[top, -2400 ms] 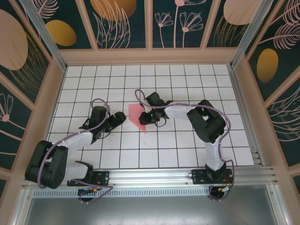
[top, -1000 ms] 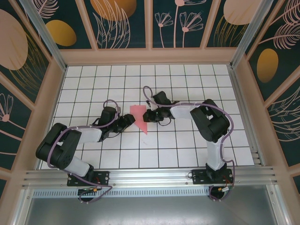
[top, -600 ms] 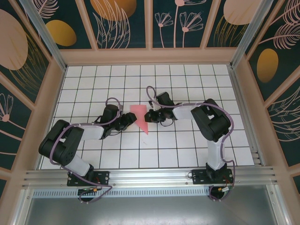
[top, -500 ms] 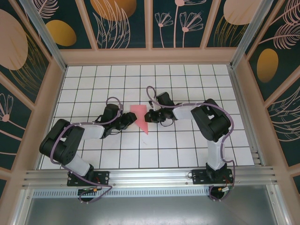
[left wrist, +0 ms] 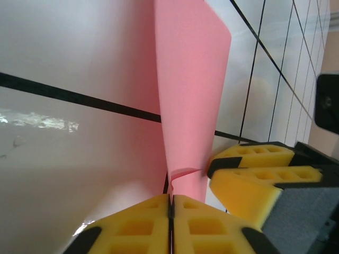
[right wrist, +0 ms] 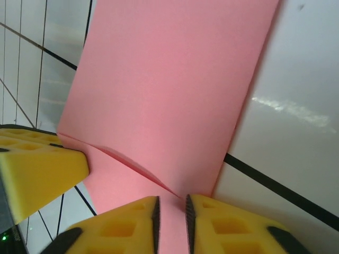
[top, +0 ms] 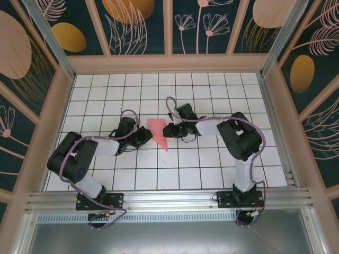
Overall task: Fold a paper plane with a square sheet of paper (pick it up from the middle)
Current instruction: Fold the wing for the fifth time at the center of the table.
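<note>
- As we look from above, the paper plane (top: 158,132) sits mid-table (top: 212,169) between the left hand (top: 147,135) and the right hand (top: 167,132), with flower-patterned walls (top: 137,26) around.
- At the left wrist, the left hand (left wrist: 170,198) is clamped on the plane's edge.
- At the right wrist, the right hand (right wrist: 170,203) has its jaws narrowly apart with paper between them. We cannot tell whether it grips.

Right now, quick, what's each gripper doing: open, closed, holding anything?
Left gripper: closed, pinching the edge of the pink paper.
Right gripper: slightly open, the paper lying between its fingers, no clear grip.
</note>
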Robot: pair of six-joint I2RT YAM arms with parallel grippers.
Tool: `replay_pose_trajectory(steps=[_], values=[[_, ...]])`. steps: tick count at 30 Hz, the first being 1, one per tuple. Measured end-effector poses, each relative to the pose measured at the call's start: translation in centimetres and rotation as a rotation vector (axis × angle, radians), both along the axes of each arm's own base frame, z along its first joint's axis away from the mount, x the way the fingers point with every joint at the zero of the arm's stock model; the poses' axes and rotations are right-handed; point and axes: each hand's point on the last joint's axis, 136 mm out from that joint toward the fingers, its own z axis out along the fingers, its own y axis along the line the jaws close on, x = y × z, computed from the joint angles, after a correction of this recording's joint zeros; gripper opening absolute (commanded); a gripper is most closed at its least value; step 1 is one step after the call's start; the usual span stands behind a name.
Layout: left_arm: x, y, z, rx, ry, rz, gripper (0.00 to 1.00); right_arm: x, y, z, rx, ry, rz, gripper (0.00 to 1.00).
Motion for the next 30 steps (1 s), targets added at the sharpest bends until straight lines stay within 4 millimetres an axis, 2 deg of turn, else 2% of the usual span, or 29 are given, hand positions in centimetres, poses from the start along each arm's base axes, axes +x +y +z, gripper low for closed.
replay_pose_trajectory(steps=[2,4,7,10,12,20,22,30], values=[[0.2,0.2,0.0,0.004,-0.003,0.015,0.0,0.1,-0.3,0.9,0.003,-0.039,-0.007,0.45],[0.4,0.3,0.3,0.006,-0.009,0.028,0.0,0.3,-0.7,2.2,0.007,-0.101,-0.019,0.5],[0.7,0.5,1.3,0.004,-0.034,0.056,0.0,0.9,-1.2,5.3,0.03,-0.231,-0.046,0.6],[1.0,0.6,2.3,-0.004,-0.052,0.08,0.0,1.1,-1.6,7.6,0.04,-0.375,-0.064,0.63],[1.0,0.7,2.5,-0.006,-0.051,0.095,0.0,0.4,-1.5,8.2,0.028,-0.47,-0.05,0.64],[0.9,1.1,1.9,0.017,-0.003,0.124,0.0,-3.1,-0.6,6.1,-0.057,-0.737,0.091,0.65],[1.0,1.0,2.0,0.017,0.0,0.126,0.0,-3.8,0.0,5.8,-0.073,-0.791,0.135,0.62],[1.2,0.9,2.3,0.02,0.009,0.126,0.0,-4.3,2.6,3.5,-0.163,-0.939,0.252,0.55]])
